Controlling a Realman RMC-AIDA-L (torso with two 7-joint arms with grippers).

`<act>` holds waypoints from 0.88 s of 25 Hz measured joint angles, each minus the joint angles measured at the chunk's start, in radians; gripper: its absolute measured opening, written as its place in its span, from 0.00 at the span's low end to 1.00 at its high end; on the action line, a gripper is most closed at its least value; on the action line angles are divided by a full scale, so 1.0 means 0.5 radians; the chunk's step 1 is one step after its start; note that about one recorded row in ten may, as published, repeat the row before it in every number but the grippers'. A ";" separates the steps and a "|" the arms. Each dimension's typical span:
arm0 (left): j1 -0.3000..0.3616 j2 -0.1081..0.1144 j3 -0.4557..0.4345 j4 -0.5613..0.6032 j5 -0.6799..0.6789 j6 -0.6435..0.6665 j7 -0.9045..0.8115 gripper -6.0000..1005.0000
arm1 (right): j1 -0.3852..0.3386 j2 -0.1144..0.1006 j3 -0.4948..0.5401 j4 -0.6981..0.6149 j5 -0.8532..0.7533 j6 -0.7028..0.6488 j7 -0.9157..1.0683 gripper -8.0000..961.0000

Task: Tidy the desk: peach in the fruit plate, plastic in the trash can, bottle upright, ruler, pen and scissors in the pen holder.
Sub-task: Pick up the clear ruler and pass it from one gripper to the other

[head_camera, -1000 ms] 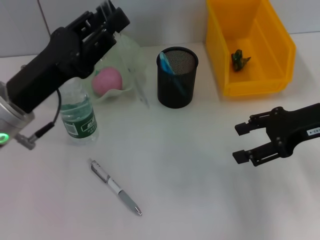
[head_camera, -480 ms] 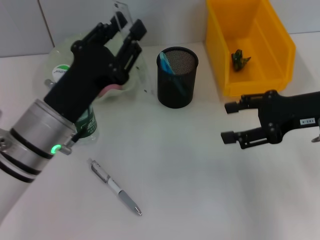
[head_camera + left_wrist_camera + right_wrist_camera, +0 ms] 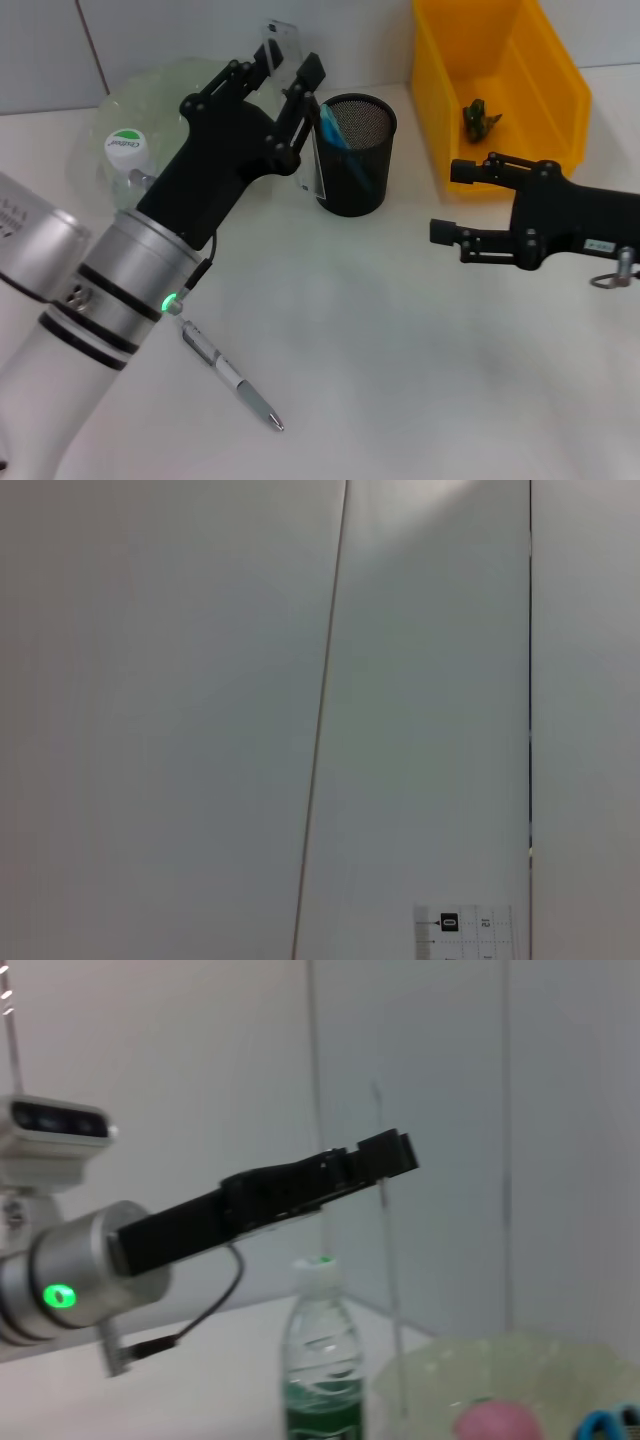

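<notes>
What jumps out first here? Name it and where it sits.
The left gripper dominates, holding a clear ruler upright just left of the black mesh pen holder. The right gripper hovers open below the yellow bin, and a pen lies on the desk in front.

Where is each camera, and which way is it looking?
Head view: on the robot's head, looking down at the desk; shows left gripper holding the clear ruler by the pen holder, and right gripper open near the yellow bin.
Left wrist view: on the left wrist, facing a plain wall; only the ruler's end shows, no fingers.
Right wrist view: on the right wrist, looking across at the left arm, bottle and peach.
Shared: the ruler is in all three views.
</notes>
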 joint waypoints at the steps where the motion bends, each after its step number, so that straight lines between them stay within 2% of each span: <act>1: -0.010 0.000 0.034 0.023 -0.056 -0.042 0.059 0.40 | -0.002 0.001 0.000 0.070 0.037 0.045 -0.081 0.78; 4: -0.021 0.000 0.057 0.049 -0.112 -0.098 0.114 0.40 | 0.006 0.003 -0.013 0.323 0.192 0.182 -0.391 0.78; 8: -0.034 0.000 0.079 0.061 -0.159 -0.134 0.150 0.40 | 0.020 0.007 -0.008 0.467 0.294 0.218 -0.571 0.78; 9: -0.034 0.000 0.079 0.061 -0.159 -0.134 0.150 0.40 | 0.033 0.009 -0.017 0.576 0.395 0.240 -0.705 0.78; 12: -0.054 0.000 0.156 0.088 -0.312 -0.158 0.277 0.40 | 0.059 0.009 -0.025 0.683 0.468 0.258 -0.818 0.78; 15: -0.054 0.000 0.156 0.088 -0.312 -0.158 0.277 0.40 | 0.112 0.010 -0.024 0.813 0.495 0.265 -0.922 0.78; 16: -0.056 0.000 0.204 0.114 -0.387 -0.159 0.366 0.40 | 0.153 0.012 -0.024 0.905 0.496 0.269 -0.977 0.77; 22: -0.058 0.000 0.233 0.117 -0.409 -0.160 0.379 0.40 | 0.227 0.016 -0.001 1.074 0.499 0.309 -1.029 0.77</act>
